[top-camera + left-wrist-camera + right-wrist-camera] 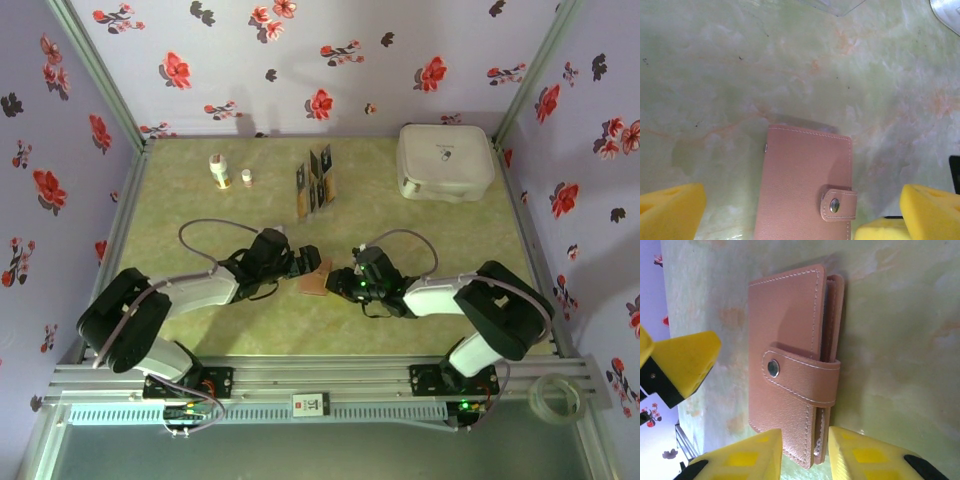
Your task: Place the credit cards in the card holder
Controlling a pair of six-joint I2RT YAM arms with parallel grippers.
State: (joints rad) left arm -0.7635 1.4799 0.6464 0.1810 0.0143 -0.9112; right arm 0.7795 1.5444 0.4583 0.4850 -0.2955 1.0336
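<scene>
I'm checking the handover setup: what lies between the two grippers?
The closed reddish-brown card holder lies flat between the left gripper and the right gripper, as the top view shows.

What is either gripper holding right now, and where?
Left gripper is open, clear of the wallet. Right gripper straddles the wallet's end near the strap; whether it pinches cannot be told.

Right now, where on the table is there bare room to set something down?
Bare patches: between the bottles and the left arm; between the card rack and the white case; at the front, between left arm and right arm. Crowded centre: left claw and right claw flank the card holder.
</scene>
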